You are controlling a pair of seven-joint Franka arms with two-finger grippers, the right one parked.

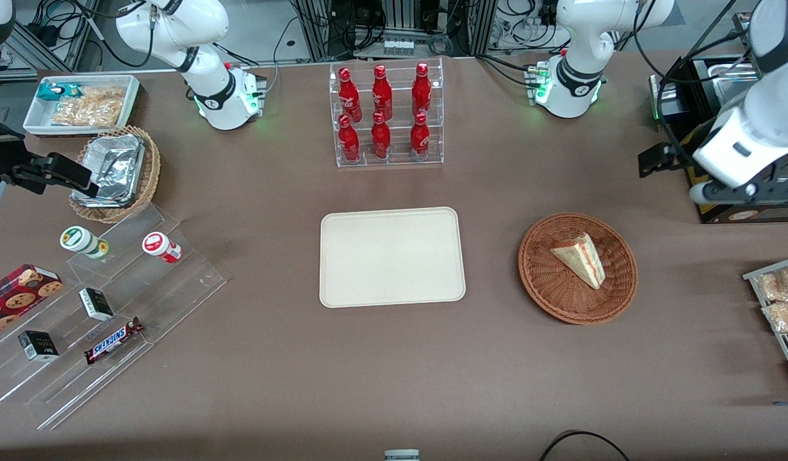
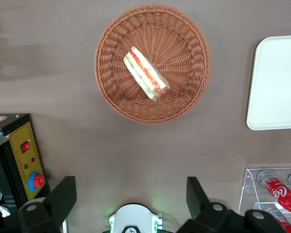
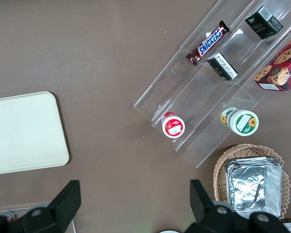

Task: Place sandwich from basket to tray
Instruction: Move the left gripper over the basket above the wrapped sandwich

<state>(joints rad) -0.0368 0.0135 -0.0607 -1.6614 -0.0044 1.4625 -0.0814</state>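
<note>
Sandwich (image 1: pixel 582 258): one triangular wedge, lying inside the basket; pale bread faces up in the front view, the red, orange and green filling edge shows in the left wrist view (image 2: pixel 146 73).
Basket (image 1: pixel 615 296): round reddish-brown wicker bowl on the tabletop (image 1: pixel 394 371), beside the tray toward the working arm's end; holds nothing but the sandwich.
Tray (image 1: pixel 392 257): flat cream rectangle with rounded corners, bare, set apart from the basket with open tabletop between them.
End effector (image 2: pixel 131 204): the left arm's, raised well above the tabletop and farther from the front camera than the basket; fingers spread wide, grasping nothing, no contact with basket or sandwich.
Bottle rack (image 1: pixel 385 115): clear stand of red bottles, farther from the front camera than the tray; not in the basket-to-tray path.
Step in hand: approach, judged from the raised, empty end effector; pick-up not yet begun.
Next move calls for: bringing the end effector over the basket, turning the fingers across the wedge's narrow thickness, then descending inside the rim.
Risk: soft bread may crush or layers slide under a hard pinch.
</note>
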